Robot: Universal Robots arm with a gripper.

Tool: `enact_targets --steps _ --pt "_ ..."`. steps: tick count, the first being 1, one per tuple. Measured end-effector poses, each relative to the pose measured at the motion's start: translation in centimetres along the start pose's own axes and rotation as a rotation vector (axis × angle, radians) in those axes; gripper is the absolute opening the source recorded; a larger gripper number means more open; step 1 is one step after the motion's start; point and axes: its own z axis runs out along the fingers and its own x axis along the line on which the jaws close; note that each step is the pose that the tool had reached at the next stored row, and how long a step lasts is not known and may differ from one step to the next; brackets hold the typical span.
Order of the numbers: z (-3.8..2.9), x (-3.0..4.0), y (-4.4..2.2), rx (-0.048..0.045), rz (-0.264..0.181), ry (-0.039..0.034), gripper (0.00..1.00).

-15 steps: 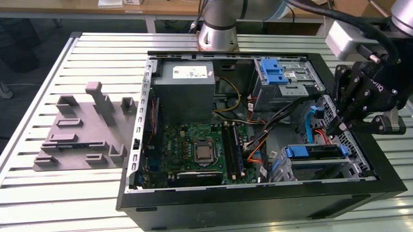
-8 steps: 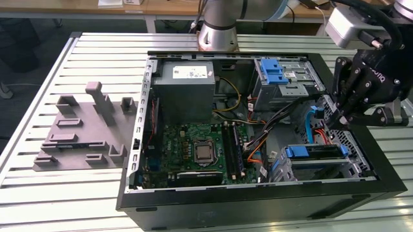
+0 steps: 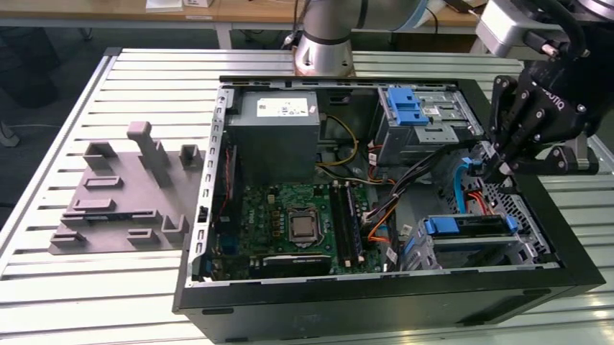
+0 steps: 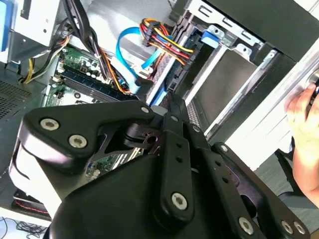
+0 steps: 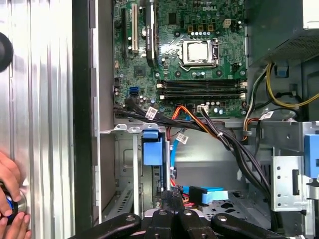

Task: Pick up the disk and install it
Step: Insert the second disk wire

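claw (image 3: 496, 171) hangs at the exterior view's right, over the right wall of the open computer case (image 3: 537, 280), fingers pointing down inside the case just beside a looping blue cable (image 3: 459, 180). in both wrist views its black fingers (image 4: 172, 107) lie pressed together at the tips, closed, with nothing showing between them.

disk (image 3: 477, 228) sits apart from the claw, in the drive bay at the near right corner of the case, its blue plastic frame facing the middle of the case. in the first wrist view the blue end of the disk (image 5: 152, 149) stands in the metal bay, with a bundle of black, orange and red wires (image 5: 199, 122) crossing beside it.

farther back on the right is the silver cage with a blue latch (image 3: 415, 108). a grey metal box with a white sticker (image 3: 278, 133) fills the far left of the case, and the green motherboard (image 3: 287, 223) lies nearer. on the slatted table (image 3: 57, 129), at the exterior view's left, rests a grey moulded fixture (image 3: 120, 198).

a person's hand (image 5: 10, 201) grips something outside the case.
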Motion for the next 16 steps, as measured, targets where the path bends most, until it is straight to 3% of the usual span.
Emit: enact_targets --steps 6,13,16 --pt "-0.05 -1.36 0.33 0.0004 0.0 0.0033 0.11" --pt "-0.26 -2.42 0.48 0.0024 0.001 0.0315 0.11" --pt "-0.26 -2.56 0.51 0.0027 0.001 0.037 0.11"
